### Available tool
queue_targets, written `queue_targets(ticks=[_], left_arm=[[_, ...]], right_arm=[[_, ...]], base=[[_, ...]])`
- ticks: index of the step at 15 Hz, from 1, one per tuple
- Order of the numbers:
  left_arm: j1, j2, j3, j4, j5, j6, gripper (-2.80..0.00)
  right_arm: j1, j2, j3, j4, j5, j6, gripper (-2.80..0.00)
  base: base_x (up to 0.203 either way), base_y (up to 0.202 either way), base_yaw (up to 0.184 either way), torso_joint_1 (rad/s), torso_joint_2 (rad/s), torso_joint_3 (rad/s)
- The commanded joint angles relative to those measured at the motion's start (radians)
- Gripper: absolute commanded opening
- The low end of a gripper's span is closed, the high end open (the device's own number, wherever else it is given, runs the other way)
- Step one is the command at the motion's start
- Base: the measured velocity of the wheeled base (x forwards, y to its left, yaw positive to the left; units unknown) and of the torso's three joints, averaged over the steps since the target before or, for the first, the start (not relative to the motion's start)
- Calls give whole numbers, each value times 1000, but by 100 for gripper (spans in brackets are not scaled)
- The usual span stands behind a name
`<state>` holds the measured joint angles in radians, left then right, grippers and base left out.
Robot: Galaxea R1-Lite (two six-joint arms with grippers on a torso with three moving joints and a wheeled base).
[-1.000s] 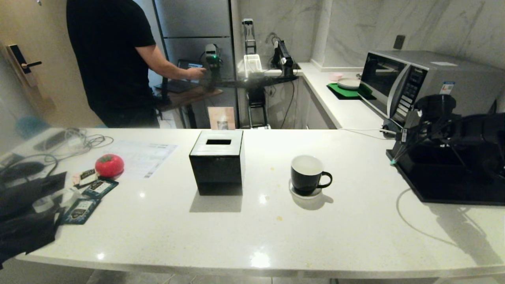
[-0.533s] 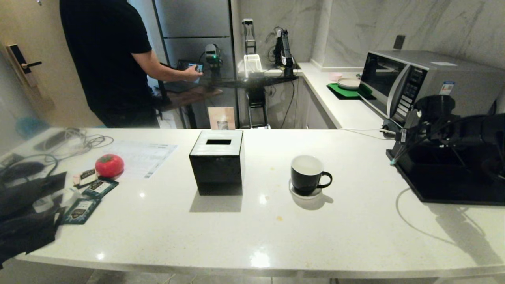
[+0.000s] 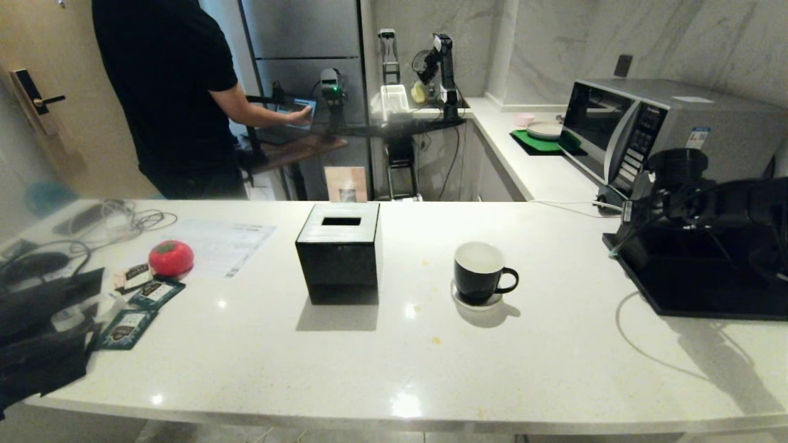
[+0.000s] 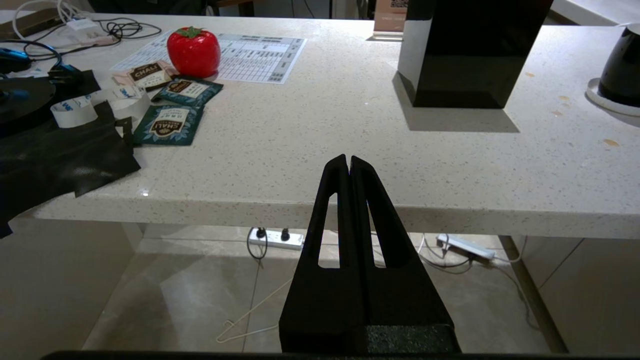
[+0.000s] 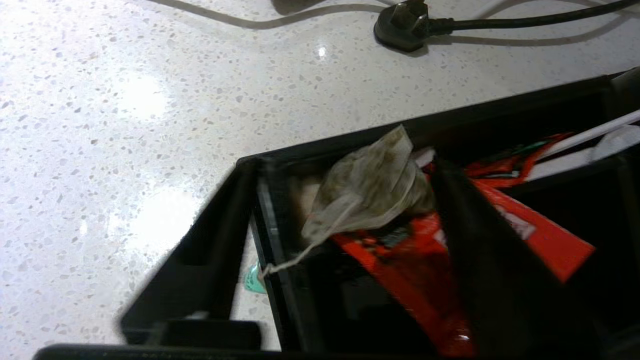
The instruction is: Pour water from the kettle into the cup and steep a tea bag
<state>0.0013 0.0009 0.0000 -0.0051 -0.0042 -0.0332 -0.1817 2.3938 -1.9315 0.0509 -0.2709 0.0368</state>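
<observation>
The tea bag, pale and crumpled, lies in the corner of a black tray. Its string runs over the rim to a teal tag on the counter. My right gripper hangs over that corner, open. One finger is outside the tray and the other is beside the bag. In the head view the right gripper sits at the tray's far-left corner. The microwave stands behind the right arm, partly hidden. The cup rests on a white coaster at mid-counter. My left gripper is shut, parked in front of the counter edge.
A black square box stands left of the cup. Teal sachets and a red tomato-shaped object lie far left. Red packets fill the tray. A microwave is at back right. A person stands beyond the counter.
My right arm has barely shifted over the tray corner. Behind the counter the person has moved a hand, and a small arm on the far bench has swung upward.
</observation>
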Motion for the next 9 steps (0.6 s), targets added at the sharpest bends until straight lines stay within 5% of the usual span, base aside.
queue_targets(ticks=[1, 9], left_arm=[[0, 1, 0, 0, 0, -1, -280], [0, 1, 0, -1, 0, -1, -280]], right_arm=[[-1, 1, 0, -7, -2, 0, -280], [1, -5, 0, -11, -2, 0, -280]], base=[[0, 0, 0, 0, 0, 0], [0, 0, 0, 0, 0, 0]])
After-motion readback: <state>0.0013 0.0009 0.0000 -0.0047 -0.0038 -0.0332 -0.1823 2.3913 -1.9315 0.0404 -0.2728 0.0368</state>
